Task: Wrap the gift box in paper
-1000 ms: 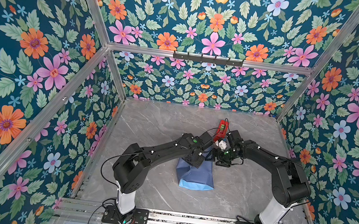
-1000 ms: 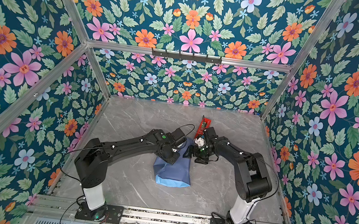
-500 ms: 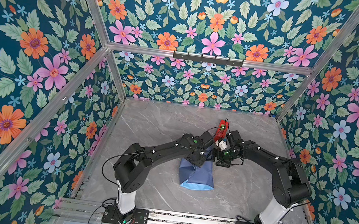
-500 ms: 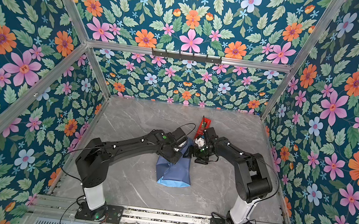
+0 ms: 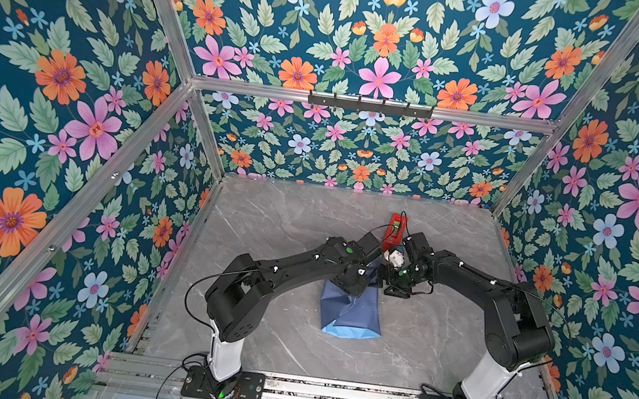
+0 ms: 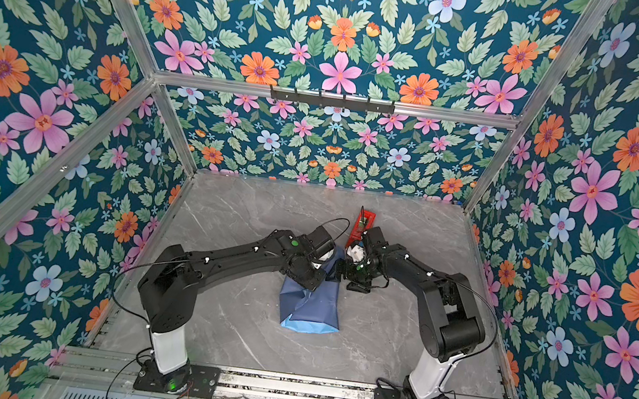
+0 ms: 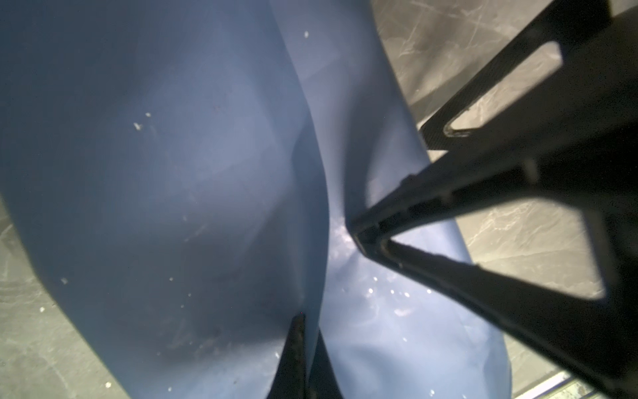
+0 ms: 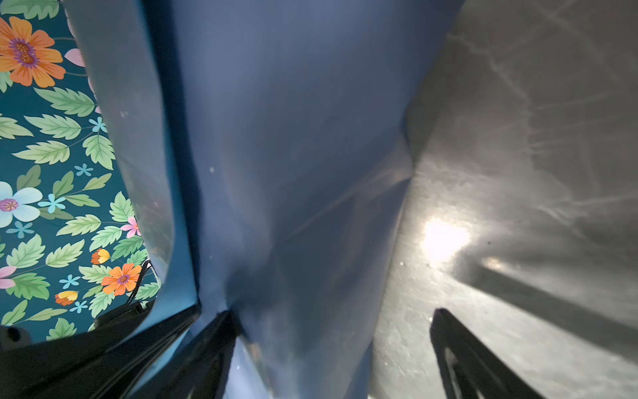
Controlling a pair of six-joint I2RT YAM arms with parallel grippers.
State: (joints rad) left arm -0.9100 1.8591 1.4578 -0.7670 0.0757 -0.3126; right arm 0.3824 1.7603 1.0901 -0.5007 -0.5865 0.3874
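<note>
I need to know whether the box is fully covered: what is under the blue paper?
No gift box shows. The paper forms a blocky bundle on the table, dark face outward, with a light strip along its near edge. Whatever it covers is hidden.

In both top views left arm and right arm bend inward, wrists nearly meeting mid-frame; left tool pinched shut, right tool spread wide.

Two black, blocky jointed arms, the left arm and the right arm. Each stands on a white column over a black base plate. Thin black cables loop off them, and there's a green dot on the left arm.
</note>
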